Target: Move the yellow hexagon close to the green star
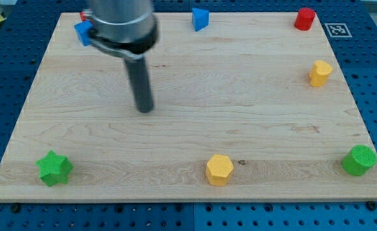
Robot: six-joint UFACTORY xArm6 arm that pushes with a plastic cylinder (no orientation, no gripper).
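The yellow hexagon point(219, 169) sits near the board's bottom edge, a little right of centre. The green star point(54, 168) sits at the bottom left corner of the board. The two are far apart, at about the same height in the view. My tip point(144, 108) is on the board left of centre, well above both blocks and touching none. It is above and to the left of the hexagon, above and to the right of the star.
A wooden board point(188, 77) lies on a blue perforated table. A blue block point(83, 32) and a bit of red sit at top left, a blue triangle point(200, 18) at top centre, a red block point(304, 18) at top right, a yellow block point(320, 73) at right, a green round block point(359, 160) at bottom right.
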